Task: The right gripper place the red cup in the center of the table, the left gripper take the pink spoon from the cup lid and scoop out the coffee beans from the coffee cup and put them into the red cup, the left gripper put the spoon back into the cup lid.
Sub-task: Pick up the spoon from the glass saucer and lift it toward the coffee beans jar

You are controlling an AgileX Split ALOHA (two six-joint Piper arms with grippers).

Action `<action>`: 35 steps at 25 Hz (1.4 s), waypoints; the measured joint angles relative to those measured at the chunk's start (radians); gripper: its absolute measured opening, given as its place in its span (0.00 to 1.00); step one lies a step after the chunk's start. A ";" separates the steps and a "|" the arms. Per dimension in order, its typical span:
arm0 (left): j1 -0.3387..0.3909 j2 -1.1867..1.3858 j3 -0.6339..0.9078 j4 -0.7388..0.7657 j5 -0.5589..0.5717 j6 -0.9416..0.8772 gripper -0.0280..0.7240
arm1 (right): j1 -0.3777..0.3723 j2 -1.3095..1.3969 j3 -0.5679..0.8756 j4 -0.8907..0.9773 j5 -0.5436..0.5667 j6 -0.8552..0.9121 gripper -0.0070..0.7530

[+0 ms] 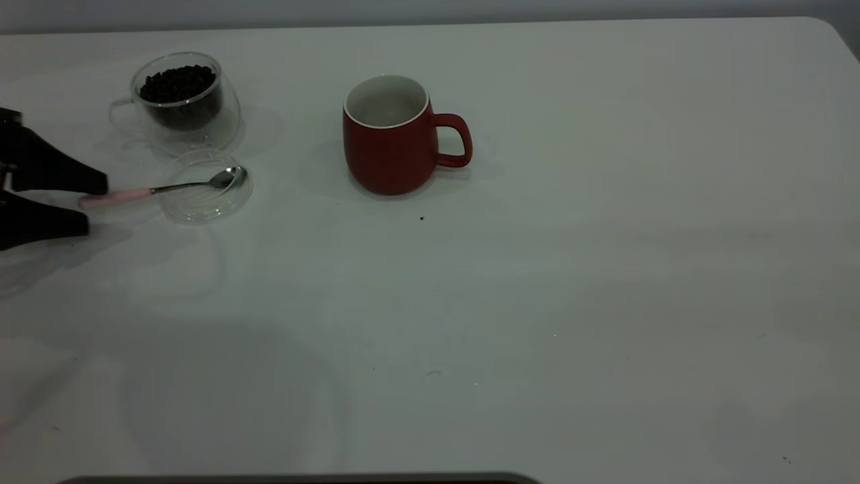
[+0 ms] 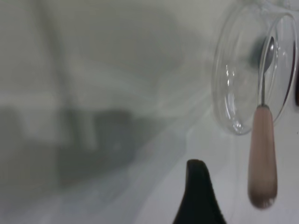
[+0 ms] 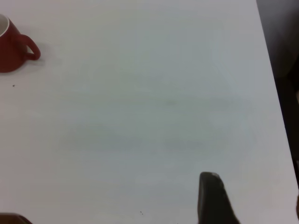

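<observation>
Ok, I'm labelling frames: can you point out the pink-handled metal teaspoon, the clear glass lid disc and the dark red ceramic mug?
pink-handled metal teaspoon (image 1: 121,196): exterior view, on its pink handle.
clear glass lid disc (image 1: 201,210): exterior view, on its near rim.
dark red ceramic mug (image 1: 390,158): exterior view, on its outer wall.

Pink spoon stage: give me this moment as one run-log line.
left pincer: open, astride pink spoon handle | spoon bowl: on cup lid | red cup: upright, centre | coffee beans: in coffee cup

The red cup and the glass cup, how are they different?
The red cup is solid dark red and bigger; the coffee cup is clear glass and smaller. The red cup looks empty inside; the coffee cup holds dark coffee beans. Both stand upright on the table and have a handle.
</observation>
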 joint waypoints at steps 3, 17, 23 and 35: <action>-0.012 0.016 0.000 -0.037 -0.001 0.023 0.83 | 0.000 0.000 0.000 0.000 0.000 0.000 0.60; -0.013 0.017 0.000 -0.083 0.029 0.010 0.69 | 0.000 0.000 0.000 0.000 0.000 0.000 0.60; -0.013 0.017 0.000 -0.058 0.031 -0.012 0.69 | 0.000 0.000 0.000 0.000 0.000 0.000 0.60; -0.013 0.017 0.000 -0.054 0.009 -0.015 0.30 | 0.000 0.000 0.000 0.000 0.000 0.000 0.60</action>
